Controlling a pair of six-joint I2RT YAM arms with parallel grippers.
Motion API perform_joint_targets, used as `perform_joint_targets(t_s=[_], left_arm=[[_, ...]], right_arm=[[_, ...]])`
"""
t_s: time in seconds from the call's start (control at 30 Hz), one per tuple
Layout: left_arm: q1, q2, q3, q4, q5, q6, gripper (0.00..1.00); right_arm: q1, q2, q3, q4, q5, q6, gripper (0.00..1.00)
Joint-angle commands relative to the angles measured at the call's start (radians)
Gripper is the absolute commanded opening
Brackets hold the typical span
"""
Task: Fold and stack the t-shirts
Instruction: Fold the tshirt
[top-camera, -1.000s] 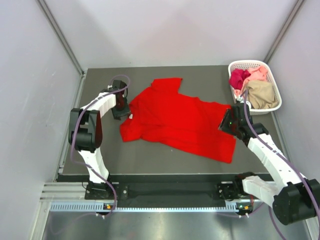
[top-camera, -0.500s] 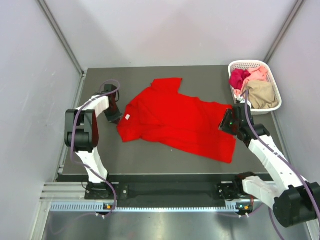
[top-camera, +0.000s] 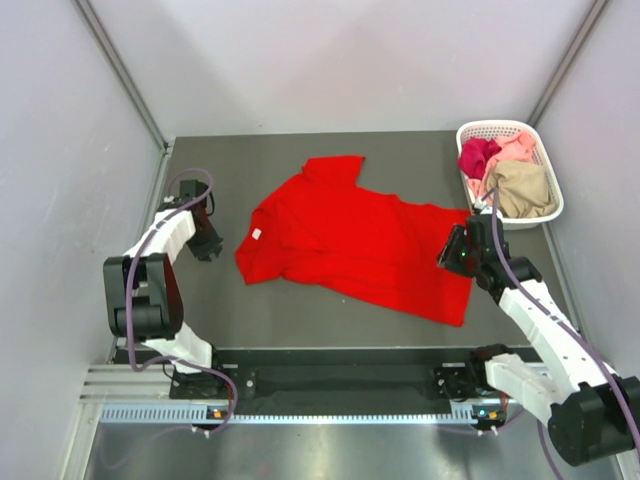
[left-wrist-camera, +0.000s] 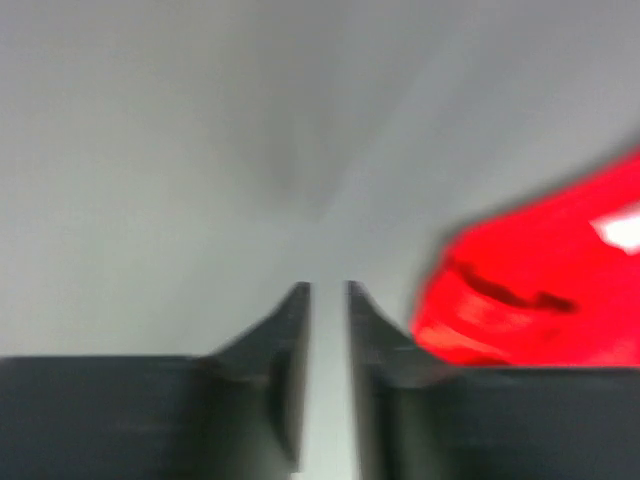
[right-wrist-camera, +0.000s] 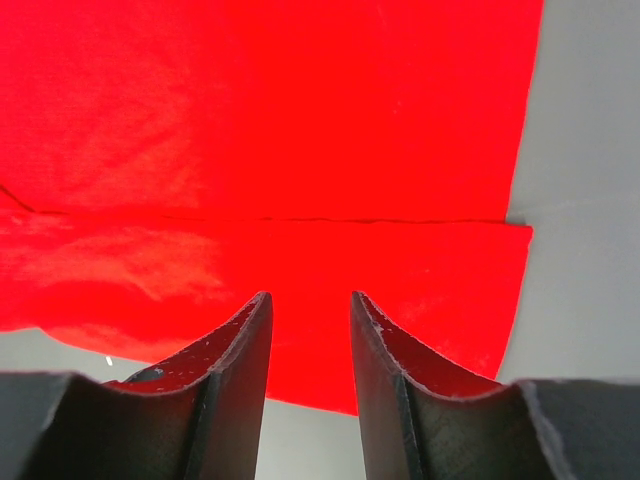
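Observation:
A bright red t-shirt (top-camera: 350, 235) lies spread on the dark table, its white neck label (top-camera: 254, 235) at the left end. My left gripper (top-camera: 208, 248) is left of the shirt and apart from it. In the blurred left wrist view its jaws (left-wrist-camera: 327, 290) stand a little apart with only table between them, and the red shirt (left-wrist-camera: 540, 290) is at the right. My right gripper (top-camera: 450, 250) is at the shirt's right edge. In the right wrist view it (right-wrist-camera: 310, 298) is part open well above the red cloth (right-wrist-camera: 300, 120), gripping nothing. Magenta (top-camera: 478, 155), pale pink (top-camera: 515, 148) and tan (top-camera: 522, 188) shirts lie in the basket.
The white lattice basket (top-camera: 545, 150) stands at the table's back right corner, close behind my right arm. Grey walls enclose the table on the left, back and right. Bare table (top-camera: 300, 300) shows in front of the shirt.
My left gripper pulled the shirt's neck end a little left, let it go and moved further left off the cloth. My right gripper stayed about where it was.

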Motion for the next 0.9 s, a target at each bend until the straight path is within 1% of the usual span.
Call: perform_joint_targets(t_s=[0.0,0.03,0.07,0.17,0.23,0.3,0.4,0.53,0.77,0.87], left_arm=[[0.001,-0.074,-0.018,0.092,0.209,0.036,0.29],[0.001,-0.084,-0.023,0.095,0.258,0.038,0.36],[0.001,-0.086,-0.024,0.095,0.291,0.044,0.40],[0.001,-0.075,-0.038,0.090,0.334,0.067,0.44],[0.001,-0.055,-0.061,0.099,0.363,0.076,0.44],[0.001,-0.037,-0.087,0.115,0.406,0.087,0.44],[0.001,-0.028,-0.118,0.130,0.418,0.087,0.43],[0.001,-0.026,-0.135,0.136,0.398,0.084,0.43],[-0.001,0.015,-0.132,0.156,0.358,0.052,0.38],[-0.001,0.017,-0.132,0.172,0.354,0.041,0.38]], right_arm=[[-0.003,-0.038,-0.002,0.020,-0.026,0.008,0.38],[-0.003,-0.038,-0.002,0.020,-0.031,0.008,0.38],[-0.002,-0.038,-0.002,0.020,-0.034,0.010,0.38],[-0.002,-0.039,-0.005,0.023,-0.031,0.008,0.38],[-0.003,-0.038,-0.008,0.027,-0.031,0.010,0.38],[-0.003,-0.033,-0.008,0.034,-0.036,0.011,0.38],[-0.002,-0.026,-0.004,0.034,-0.042,0.010,0.38],[-0.003,-0.038,-0.011,0.034,-0.040,0.010,0.38],[-0.002,-0.050,-0.018,0.032,-0.045,0.016,0.38],[-0.003,-0.056,-0.015,0.024,-0.043,0.015,0.38]])
